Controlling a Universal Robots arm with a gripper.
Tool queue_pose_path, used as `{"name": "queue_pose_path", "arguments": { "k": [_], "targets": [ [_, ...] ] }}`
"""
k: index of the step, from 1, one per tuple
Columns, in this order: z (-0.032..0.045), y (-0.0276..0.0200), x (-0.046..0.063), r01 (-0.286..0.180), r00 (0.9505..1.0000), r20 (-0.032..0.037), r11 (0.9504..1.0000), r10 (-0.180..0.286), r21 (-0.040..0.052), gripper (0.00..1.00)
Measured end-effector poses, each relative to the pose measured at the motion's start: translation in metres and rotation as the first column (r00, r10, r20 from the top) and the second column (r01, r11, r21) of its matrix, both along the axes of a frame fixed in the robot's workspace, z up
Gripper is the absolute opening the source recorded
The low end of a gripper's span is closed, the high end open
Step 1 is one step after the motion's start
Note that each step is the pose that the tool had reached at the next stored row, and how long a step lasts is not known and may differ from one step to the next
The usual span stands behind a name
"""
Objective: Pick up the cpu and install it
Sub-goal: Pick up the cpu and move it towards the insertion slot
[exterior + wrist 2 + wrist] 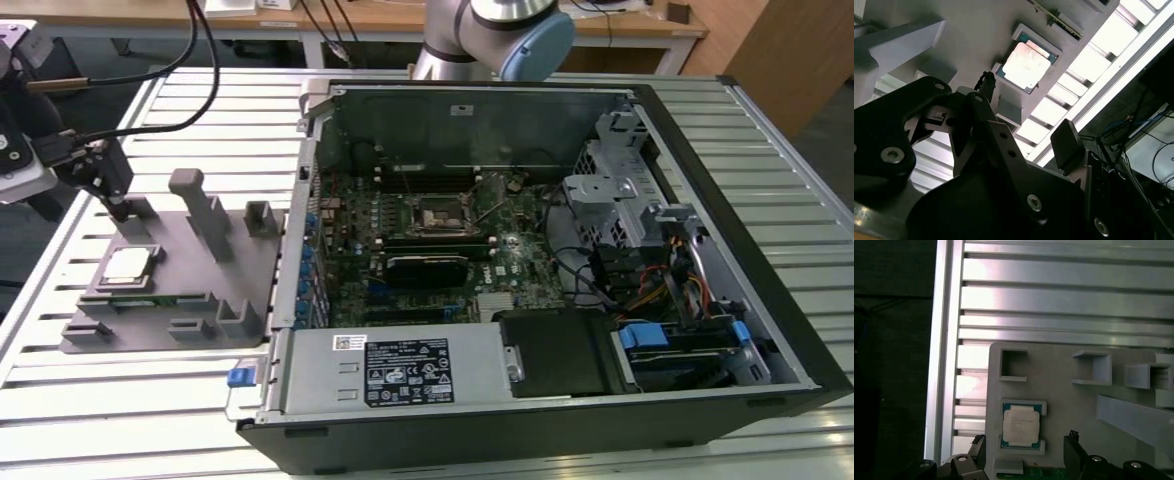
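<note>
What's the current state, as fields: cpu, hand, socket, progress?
cpu: seated in its pocket on the grey fixture, silvery top up
hand: open, empty, fingers spread above the fixture near the cpu, not gripping it
socket: inside the open case, well away from the hand
progress: cpu not yet picked up
</note>
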State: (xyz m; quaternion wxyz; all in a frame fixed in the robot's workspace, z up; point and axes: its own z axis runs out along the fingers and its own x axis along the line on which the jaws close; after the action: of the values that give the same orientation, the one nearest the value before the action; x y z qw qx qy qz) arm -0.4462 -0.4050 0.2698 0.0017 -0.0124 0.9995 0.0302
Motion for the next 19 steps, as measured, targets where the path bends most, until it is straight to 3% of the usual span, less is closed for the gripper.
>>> {"name": "queue_pose_path", "arguments": {
  "k": [19],
  "targets": [
    [-0.0089,-0.0024,0.0000,0.000,1.0000,0.0003,1.0000,0.000,0.0050,0.72]
  ]
}}
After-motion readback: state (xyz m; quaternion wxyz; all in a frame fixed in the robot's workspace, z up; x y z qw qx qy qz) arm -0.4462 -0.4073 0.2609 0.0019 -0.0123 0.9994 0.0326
